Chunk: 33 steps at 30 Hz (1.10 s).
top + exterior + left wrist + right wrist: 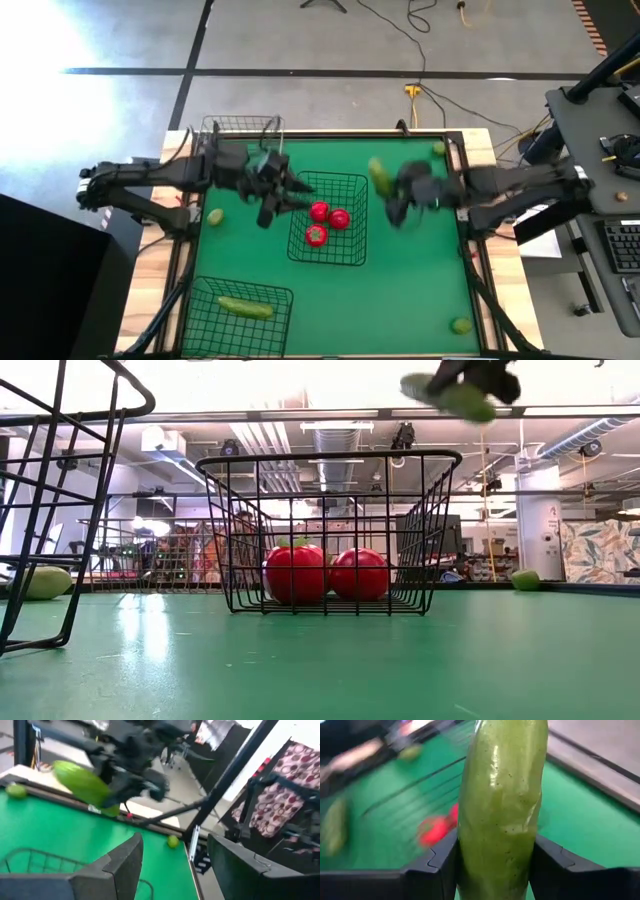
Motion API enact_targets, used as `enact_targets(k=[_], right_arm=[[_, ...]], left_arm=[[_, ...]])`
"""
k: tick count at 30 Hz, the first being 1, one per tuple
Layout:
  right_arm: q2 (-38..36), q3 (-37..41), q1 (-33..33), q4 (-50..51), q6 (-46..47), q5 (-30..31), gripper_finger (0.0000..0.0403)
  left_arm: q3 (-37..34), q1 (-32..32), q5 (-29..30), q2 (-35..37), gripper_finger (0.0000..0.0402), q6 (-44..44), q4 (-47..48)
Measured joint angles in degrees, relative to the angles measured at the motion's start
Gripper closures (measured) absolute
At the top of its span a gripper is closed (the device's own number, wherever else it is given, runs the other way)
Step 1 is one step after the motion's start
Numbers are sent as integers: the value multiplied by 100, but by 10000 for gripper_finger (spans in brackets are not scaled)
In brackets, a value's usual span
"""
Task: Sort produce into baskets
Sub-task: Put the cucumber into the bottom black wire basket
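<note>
My right gripper [397,200] is shut on a long green cucumber [380,175], held high over the mat to the right of the middle black basket [352,250]. That basket holds three red tomatoes [328,220]. My left gripper [283,196] is open and empty at that basket's left rim; its fingers [125,865] show apart in the left wrist view. A second cucumber [245,307] lies in the black basket [205,330] at the near left. Limes lie on the mat at the left [215,216], far right [438,148] and near right [460,325]. My right gripper pinches the cucumber between its two fingers, one on each long side [470,855]. The fingers lie across it, and a long stretch of it [502,780] reaches out past them. The cucumber is lifted clear, high above the mat, and tilted in the low view [460,398].
A third wire basket [240,130] stands at the far left corner of the green mat. A raised rim [468,200] runs around the mat. A desk with a keyboard [620,245] stands off the table's right side. Open mat lies between the middle basket and the near edge.
</note>
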<state>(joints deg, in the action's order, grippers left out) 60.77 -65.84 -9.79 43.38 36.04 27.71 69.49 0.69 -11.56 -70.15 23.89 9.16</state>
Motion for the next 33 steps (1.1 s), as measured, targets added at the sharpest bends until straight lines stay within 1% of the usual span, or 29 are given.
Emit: enact_targets(k=[3, 5, 6, 8, 10, 13, 15, 17, 22, 26, 30, 33], right_arm=[[533, -145, -1090, 119, 64, 70, 230], [916, -245, -1689, 146, 400, 68, 228], [1098, -302, -1933, 146, 577, 41, 227], [1437, -386, -2345, 136, 846, -32, 225], [1781, -418, -2599, 156, 1039, -123, 225], [2256, -418, -2750, 147, 1341, -338, 224], [2541, -418, -2766, 129, 1346, -659, 224], [2829, -418, -2805, 134, 1266, -838, 224], [3441, -418, -2826, 118, 1085, -877, 223], [3812, -462, -2821, 102, 974, -874, 223], [4141, -719, -2836, 45, 571, -1025, 223], [4489, -946, -2849, 39, 135, -1312, 223]], left_arm=[[0, -627, 892, 0, 196, 138, 283], [0, -971, 1487, 0, 196, 315, 417], [0, -1089, 1691, 0, 196, 387, 454], [0, -1240, 1867, 0, 196, 479, 554], [0, -1308, 1915, 0, 196, 602, 646], [0, -1316, 1920, -29, 196, 853, 778], [0, -1314, 1920, -78, 196, 910, 950], [0, -1319, 1920, -151, 196, 935, 1058], [0, -1396, 1918, -288, 196, 1135, 1475], [0, -1441, 1916, -385, 196, 1004, 1638], [0, -1457, 1791, -564, 196, 851, 1717], [0, -1486, 1649, -698, 196, 697, 1833]])
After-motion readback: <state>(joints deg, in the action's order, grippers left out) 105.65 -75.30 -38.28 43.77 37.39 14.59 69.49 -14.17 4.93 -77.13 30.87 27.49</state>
